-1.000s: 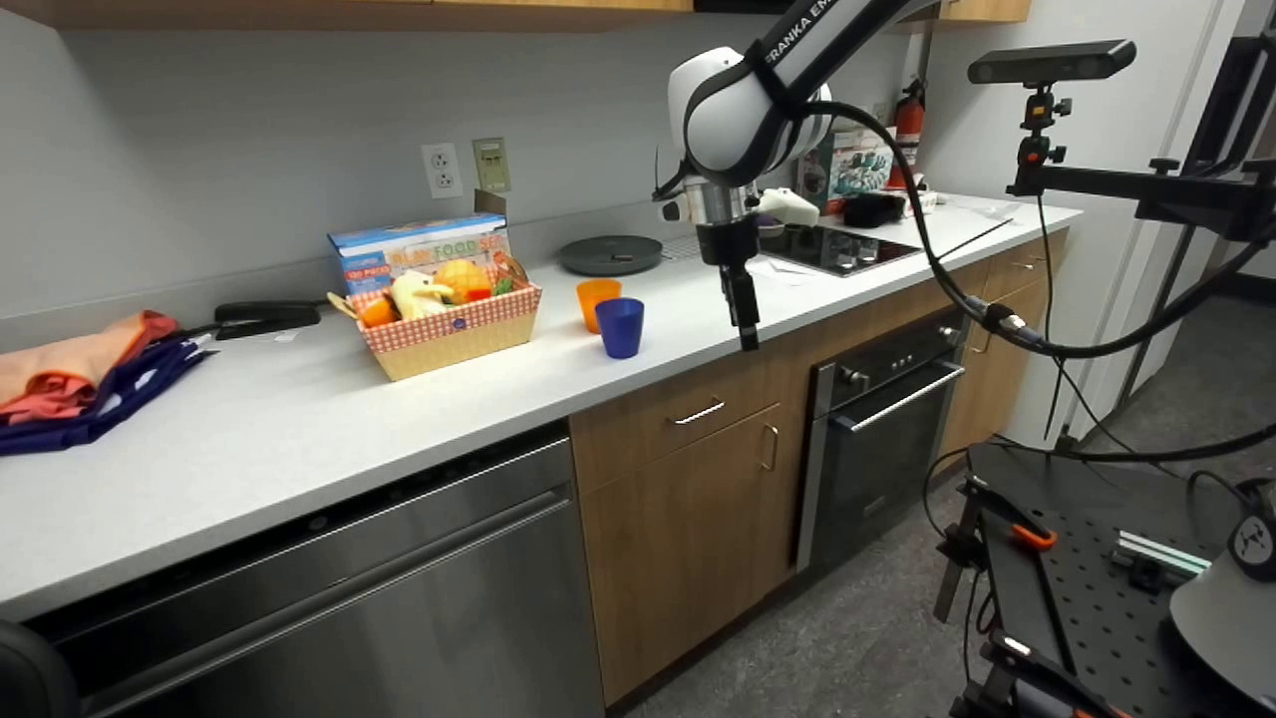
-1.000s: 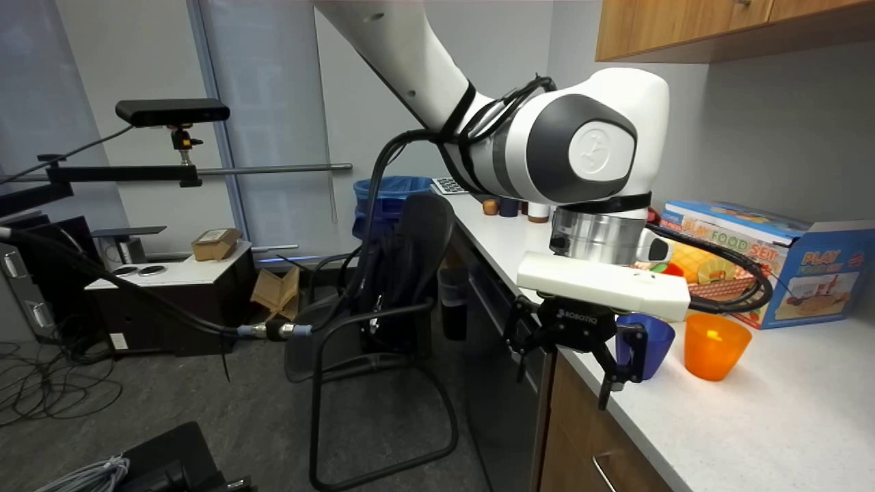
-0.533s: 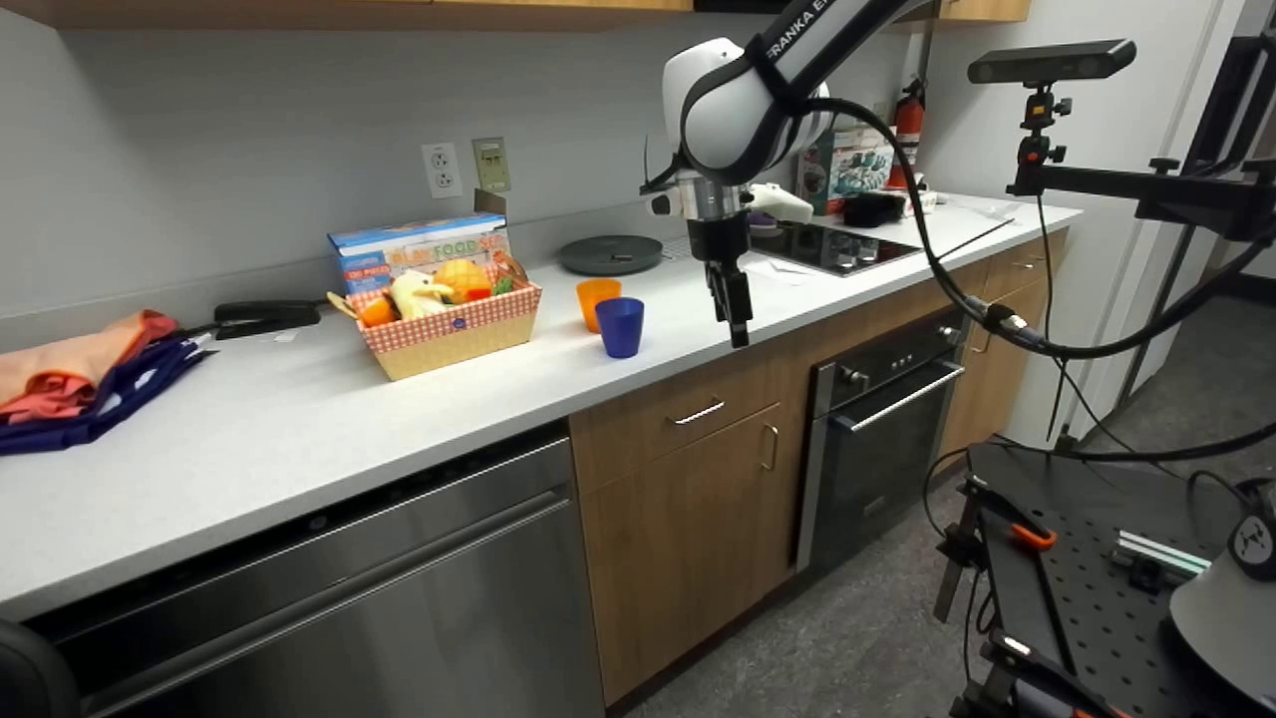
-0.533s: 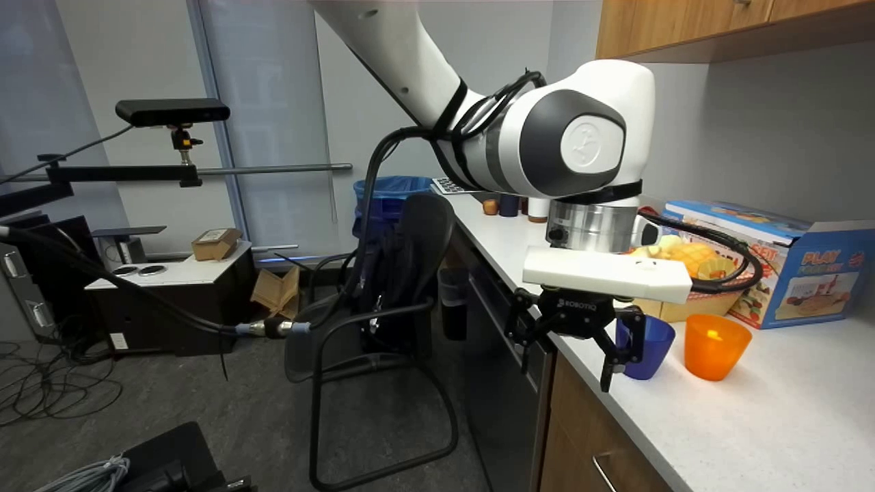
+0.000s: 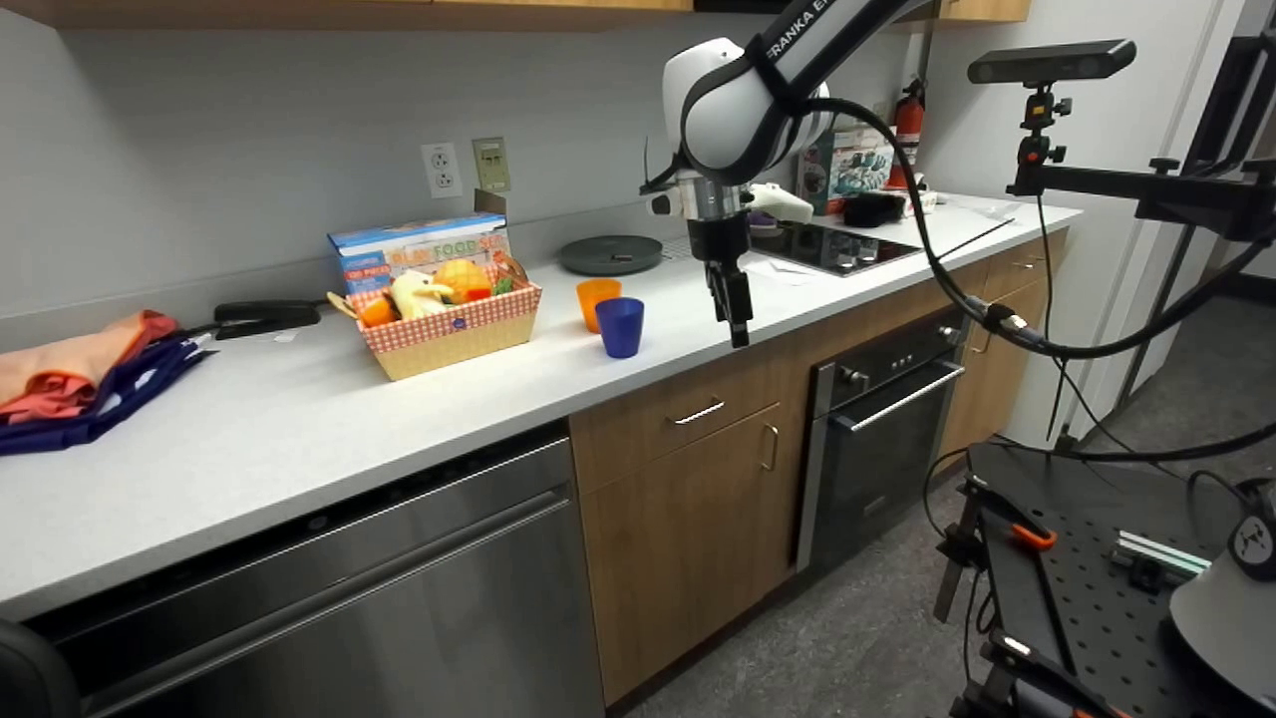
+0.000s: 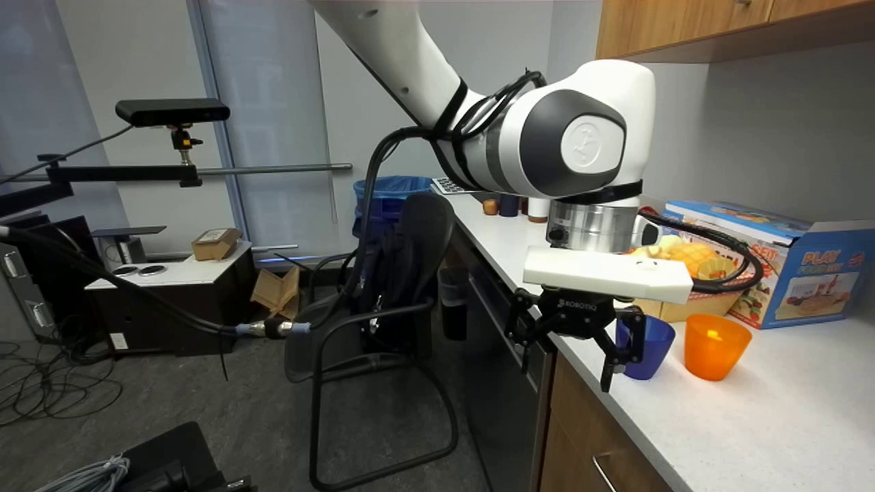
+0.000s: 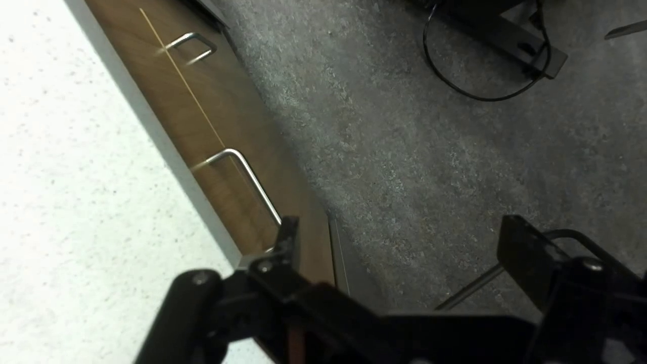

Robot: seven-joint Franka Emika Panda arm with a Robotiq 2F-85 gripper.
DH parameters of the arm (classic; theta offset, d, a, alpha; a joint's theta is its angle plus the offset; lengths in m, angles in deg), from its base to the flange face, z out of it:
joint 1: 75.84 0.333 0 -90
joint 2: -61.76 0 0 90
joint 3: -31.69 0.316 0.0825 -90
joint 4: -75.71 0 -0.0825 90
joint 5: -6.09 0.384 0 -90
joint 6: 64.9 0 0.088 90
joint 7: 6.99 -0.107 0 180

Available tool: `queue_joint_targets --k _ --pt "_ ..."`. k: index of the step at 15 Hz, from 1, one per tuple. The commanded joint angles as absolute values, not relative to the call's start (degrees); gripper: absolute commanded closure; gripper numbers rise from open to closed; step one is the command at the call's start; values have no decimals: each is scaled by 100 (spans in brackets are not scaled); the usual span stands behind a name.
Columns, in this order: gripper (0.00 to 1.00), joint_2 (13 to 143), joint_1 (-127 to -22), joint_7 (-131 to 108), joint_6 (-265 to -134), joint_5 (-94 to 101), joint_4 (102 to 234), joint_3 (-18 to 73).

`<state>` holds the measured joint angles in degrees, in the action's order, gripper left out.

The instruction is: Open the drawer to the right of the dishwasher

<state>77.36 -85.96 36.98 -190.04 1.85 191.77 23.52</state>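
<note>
The drawer (image 5: 628, 434) has a brown wood front that sits flush under the counter, above a taller wood door. A short silver bar handle (image 5: 698, 412) crosses its front. Left of it is the stainless dishwasher (image 5: 399, 618). My gripper (image 6: 565, 372) points down over the counter's front edge, higher than the drawer and apart from it. Its fingers are spread wide with only air between them. In the wrist view the left finger (image 7: 289, 237) hides one end of the handle (image 7: 255, 182); floor shows between the fingertips.
A blue cup (image 5: 622, 327) and an orange cup (image 5: 598, 302) stand on the counter, beside a basket of play food (image 5: 454, 339). The black oven (image 5: 882, 449) lies right of the drawer. A chair (image 6: 383, 362) stands on the floor facing away from the dishwasher.
Compared with one second ago, my gripper is slightly higher and a little further left in an exterior view. Over the last half second nothing has visibly moved. The drawer has stayed flush.
</note>
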Motion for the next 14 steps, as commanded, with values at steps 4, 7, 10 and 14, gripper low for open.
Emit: queue_joint_targets --k 4,7,10,14 --pt "0 7957 -8640 3454 -19238 125 19238 2492" --pt "0 8100 -8612 3419 -19461 132 19378 2603" --pt "0 8299 -8534 3245 -19785 -20 19517 2672" --pt "0 8595 -8427 2817 -20364 -446 19705 2642"
